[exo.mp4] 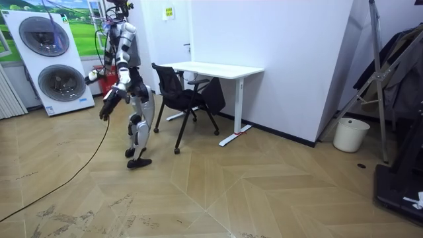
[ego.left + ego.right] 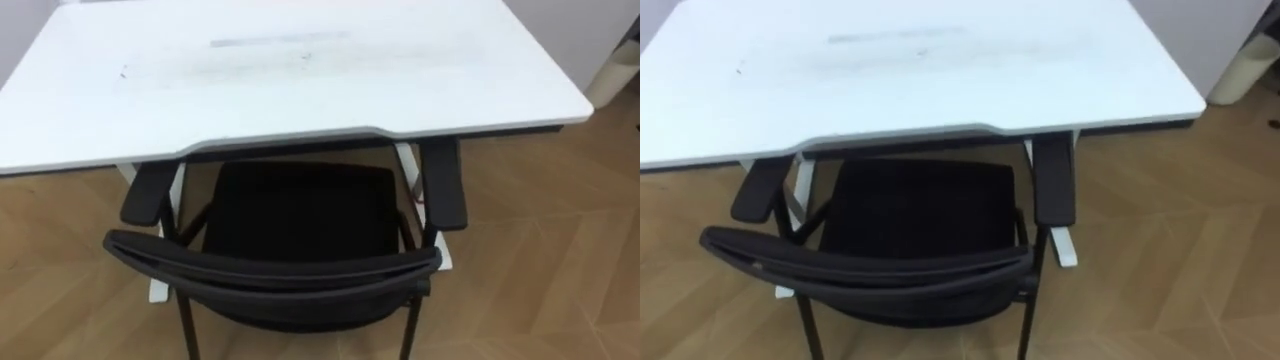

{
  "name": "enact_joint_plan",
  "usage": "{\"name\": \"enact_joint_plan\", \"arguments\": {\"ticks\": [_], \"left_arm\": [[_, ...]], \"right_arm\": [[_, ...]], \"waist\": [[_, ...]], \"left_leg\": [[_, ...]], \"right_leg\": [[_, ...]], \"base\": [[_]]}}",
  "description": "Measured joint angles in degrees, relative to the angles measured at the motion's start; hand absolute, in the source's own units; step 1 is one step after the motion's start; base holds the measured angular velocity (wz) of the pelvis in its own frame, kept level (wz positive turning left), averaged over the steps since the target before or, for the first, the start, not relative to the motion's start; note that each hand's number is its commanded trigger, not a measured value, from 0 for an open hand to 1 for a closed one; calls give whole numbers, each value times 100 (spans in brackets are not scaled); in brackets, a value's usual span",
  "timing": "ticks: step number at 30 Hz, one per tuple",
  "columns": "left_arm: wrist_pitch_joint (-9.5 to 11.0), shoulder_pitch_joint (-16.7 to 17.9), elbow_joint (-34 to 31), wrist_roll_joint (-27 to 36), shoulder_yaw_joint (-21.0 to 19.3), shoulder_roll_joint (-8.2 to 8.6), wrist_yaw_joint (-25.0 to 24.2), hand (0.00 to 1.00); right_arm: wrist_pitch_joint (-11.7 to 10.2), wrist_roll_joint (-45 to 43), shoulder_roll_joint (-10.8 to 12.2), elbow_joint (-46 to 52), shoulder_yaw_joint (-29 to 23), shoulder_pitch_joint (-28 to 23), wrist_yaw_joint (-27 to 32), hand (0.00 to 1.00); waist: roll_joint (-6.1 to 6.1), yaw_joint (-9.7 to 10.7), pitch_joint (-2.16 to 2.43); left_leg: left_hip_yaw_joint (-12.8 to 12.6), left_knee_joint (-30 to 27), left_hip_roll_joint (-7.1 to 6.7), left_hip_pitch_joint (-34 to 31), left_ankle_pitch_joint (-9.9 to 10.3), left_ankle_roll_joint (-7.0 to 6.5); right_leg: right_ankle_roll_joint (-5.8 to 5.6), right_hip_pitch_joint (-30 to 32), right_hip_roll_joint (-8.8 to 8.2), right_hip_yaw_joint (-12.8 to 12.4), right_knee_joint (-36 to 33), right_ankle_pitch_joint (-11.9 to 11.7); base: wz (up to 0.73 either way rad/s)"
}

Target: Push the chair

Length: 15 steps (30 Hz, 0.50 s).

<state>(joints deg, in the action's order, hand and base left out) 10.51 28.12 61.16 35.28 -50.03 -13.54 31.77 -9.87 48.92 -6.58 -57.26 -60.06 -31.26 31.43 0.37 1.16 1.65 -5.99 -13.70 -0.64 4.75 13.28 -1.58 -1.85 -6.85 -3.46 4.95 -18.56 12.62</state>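
1. One black chair (image 2: 300, 215) faces the white desk (image 2: 300, 90). Its backrest runs along the desk's near edge, on the robot's side.
2. One desk; two armrests (image 2: 443, 185) reach to that edge.
3. The seat's front shows just below the near edge, and the chair legs are cut off below. The right hand (image 1: 105, 110) and left hand (image 1: 90, 77) are clear of the chair; both are open.

The wood floor (image 2: 560, 250) carries a white desk (image 2: 300, 90) and a black chair (image 2: 290, 215), its seat partly under the desk's front edge.
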Motion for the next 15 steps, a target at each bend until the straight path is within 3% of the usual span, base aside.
{"name": "enact_joint_plan", "arguments": {"ticks": [3,4,5,6,7,11,15], "left_arm": [[-32,-7,557,-163,690,219,-673,0],[-131,-21,656,-369,1115,287,-957,0],[-243,-88,711,-587,1540,321,-1239,0],[-300,-135,709,-652,1739,343,-1361,0],[-411,-207,743,-800,2183,359,-1575,0],[-799,-614,751,-1482,3476,391,-2156,0],[-1088,-1117,704,-1940,3825,454,-2494,0]], "right_arm": [[144,-445,-5,-600,850,248,-579,0],[285,-727,-17,-776,1272,412,-824,0],[417,-1021,-31,-856,1691,585,-1048,0],[459,-1180,-53,-895,1910,667,-1161,0],[537,-1474,-92,-979,2287,862,-1343,0],[892,-1678,-117,-944,3547,1399,-1871,0],[1093,-1739,-105,-937,4352,1811,-2351,0]], "waist": [[-3,45,-17],[2,51,-29],[31,55,-79],[59,69,-104],[72,61,-124],[86,98,-138],[78,125,-141]], "left_leg": [[-26,10,-39,29,49,-46],[-42,6,-42,-10,85,-72],[-47,8,-38,-35,150,-128],[-36,10,-31,-43,213,-176],[-7,-8,-57,-98,289,-204],[55,-129,-139,-274,210,-253],[54,-167,-144,-392,131,-226]], "right_leg": [[-1,-144,-26,-29,233,0],[-1,-162,-14,-41,363,0],[-4,-200,13,-34,487,3],[-15,-216,45,-28,542,11],[-42,-234,42,-33,636,43],[-45,-185,-23,-1,705,39],[-46,-116,-29,81,746,37]], "base": [[-6],[0],[4],[4],[-4],[7],[1]]}}
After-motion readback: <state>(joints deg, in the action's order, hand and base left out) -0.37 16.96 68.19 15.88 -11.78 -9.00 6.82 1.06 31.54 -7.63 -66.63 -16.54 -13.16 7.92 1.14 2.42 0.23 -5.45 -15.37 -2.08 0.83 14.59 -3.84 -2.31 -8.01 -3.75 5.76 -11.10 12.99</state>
